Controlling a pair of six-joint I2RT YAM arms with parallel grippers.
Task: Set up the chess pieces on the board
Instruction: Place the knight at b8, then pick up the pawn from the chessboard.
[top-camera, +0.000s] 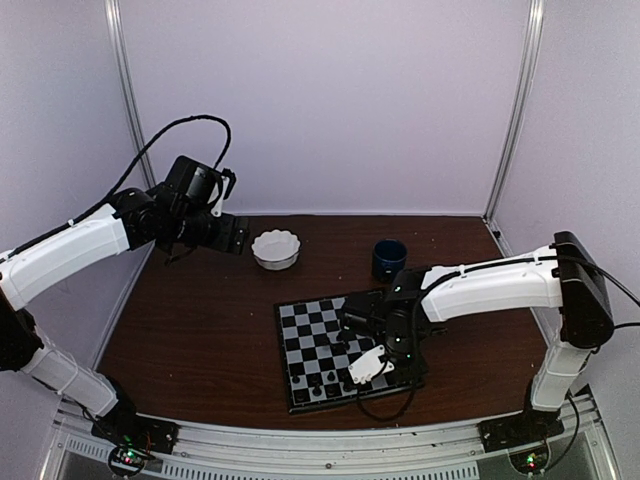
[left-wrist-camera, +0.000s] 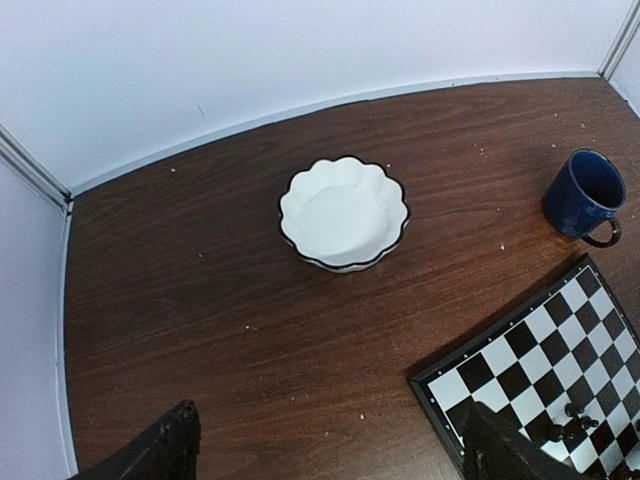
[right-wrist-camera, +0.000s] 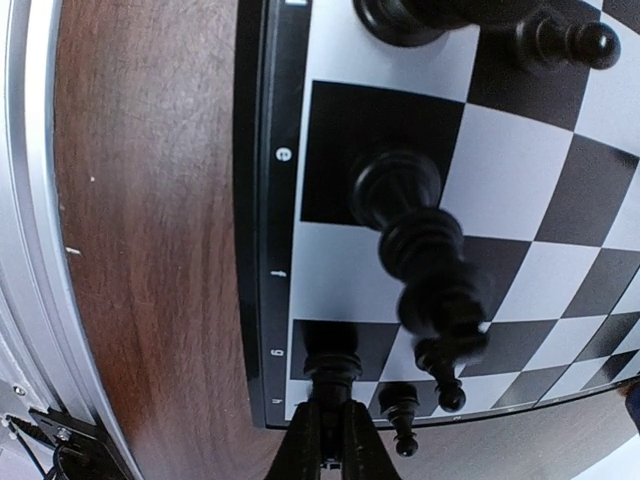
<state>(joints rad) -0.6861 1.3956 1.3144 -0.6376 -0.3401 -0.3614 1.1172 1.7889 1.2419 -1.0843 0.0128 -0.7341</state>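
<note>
While its two fingers are clenched together, the right tool (right-wrist-camera: 325, 440) hangs over the near border of the board (right-wrist-camera: 255, 200), with one black piece (right-wrist-camera: 330, 362) right at its tips; whether it grips that piece cannot be told. More chess pieces (right-wrist-camera: 405, 200) stand on the squares closest to that border. Small white letters run along the dark border, and an "e" is readable. A strip of bare wood separates the board from the metal front rail of the counter (right-wrist-camera: 150, 250). The left tool (left-wrist-camera: 330, 462), fingers spread wide and empty, hovers raised at the far left, near a white scalloped bowl (left-wrist-camera: 343, 213). A blue mug (left-wrist-camera: 583, 193) stands beyond the board's far corner. Broad open counter lies left of the board.
</note>
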